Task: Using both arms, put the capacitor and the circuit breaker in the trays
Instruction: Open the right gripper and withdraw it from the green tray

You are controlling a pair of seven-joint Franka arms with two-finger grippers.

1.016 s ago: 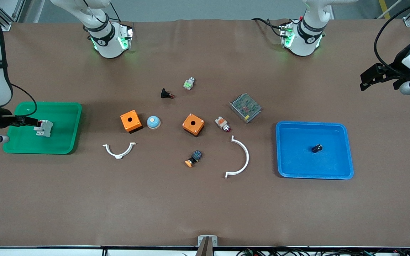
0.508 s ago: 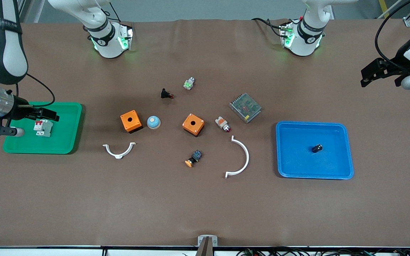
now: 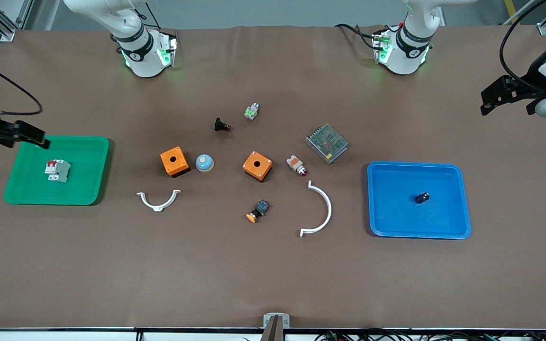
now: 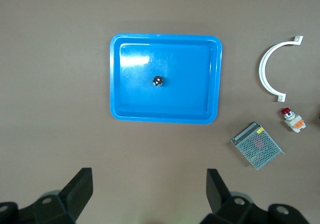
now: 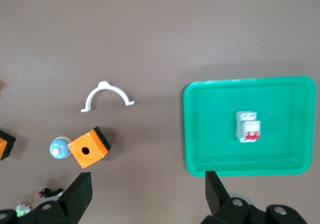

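— Both parts sit in trays, so where are they exactly?

— The breaker (image 3: 58, 170) lies flat in the green tray (image 3: 90, 189), red toggles toward eleven o'clock in the front view. The capacitor (image 3: 422, 197) lies in the blue tray (image 3: 458, 227), a little toward three o'clock of its middle.

— And the tools?

— The right gripper (image 3: 33, 136) hangs over the green tray's rim at about eleven o'clock, fingers spread, holding nothing. The left gripper (image 3: 495, 97) is up near the left arm's end of the table, also spread and empty.

— How would they handle?

— I judge the breaker a stiff, light plastic block (grip its flat long sides, not the toggles). The capacitor looks tiny, smooth and prone to roll; pinch across its barrel.
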